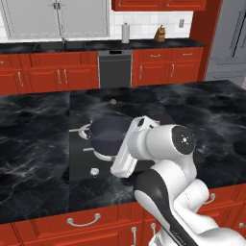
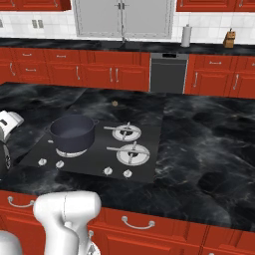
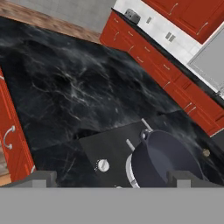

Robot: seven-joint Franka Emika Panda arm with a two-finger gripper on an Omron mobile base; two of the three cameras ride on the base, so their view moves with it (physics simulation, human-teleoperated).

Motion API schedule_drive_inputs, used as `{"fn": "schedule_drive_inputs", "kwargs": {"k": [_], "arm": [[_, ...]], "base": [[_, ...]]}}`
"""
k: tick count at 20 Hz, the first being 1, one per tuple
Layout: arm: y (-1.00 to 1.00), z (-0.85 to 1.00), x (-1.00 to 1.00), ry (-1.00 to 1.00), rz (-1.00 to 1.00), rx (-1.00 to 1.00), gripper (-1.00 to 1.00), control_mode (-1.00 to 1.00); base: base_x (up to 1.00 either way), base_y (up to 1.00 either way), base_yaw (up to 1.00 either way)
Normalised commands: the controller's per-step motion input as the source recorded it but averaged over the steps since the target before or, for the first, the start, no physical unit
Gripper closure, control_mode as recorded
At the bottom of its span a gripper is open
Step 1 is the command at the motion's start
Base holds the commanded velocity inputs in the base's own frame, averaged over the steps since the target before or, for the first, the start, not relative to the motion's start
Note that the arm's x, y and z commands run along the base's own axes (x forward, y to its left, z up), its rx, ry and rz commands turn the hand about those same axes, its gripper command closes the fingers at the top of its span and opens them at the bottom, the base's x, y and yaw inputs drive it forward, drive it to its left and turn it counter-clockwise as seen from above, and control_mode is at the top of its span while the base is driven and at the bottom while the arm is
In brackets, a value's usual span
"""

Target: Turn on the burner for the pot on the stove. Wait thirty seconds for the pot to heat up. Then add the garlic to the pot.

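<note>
Left base view: the pot [image 1: 109, 134] sits on the stove's [image 1: 79, 166] near-left burner; the garlic [image 1: 113, 101] lies on the black marble counter [image 1: 33, 139] beyond the stove. I judge the first step pending: burner ignition.

Right base view: knobs [image 2: 59, 164] line the stove's front edge. My next move calls for reaching the one serving the pot's burner. Red cabinets [image 2: 99, 74] and a dishwasher [image 2: 168, 72] stand behind.

Hand view: my gripper [image 3: 113, 179] is spread wide, empty, above the pot's near edge.
</note>
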Motion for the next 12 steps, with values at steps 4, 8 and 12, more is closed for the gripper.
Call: {"fn": "schedule_drive_inputs", "kwargs": {"k": [4,8,12], "arm": [[0.00,0.00,0.00,0.00,0.00,0.00,-1.00,-1.00],[0.00,0.00,0.00,0.00,0.00,0.00,-1.00,-1.00],[0.00,0.00,0.00,0.00,0.00,0.00,-1.00,-1.00]], "base": [[0.00,0.00,0.00],[0.00,0.00,0.00],[0.00,0.00,0.00]]}}
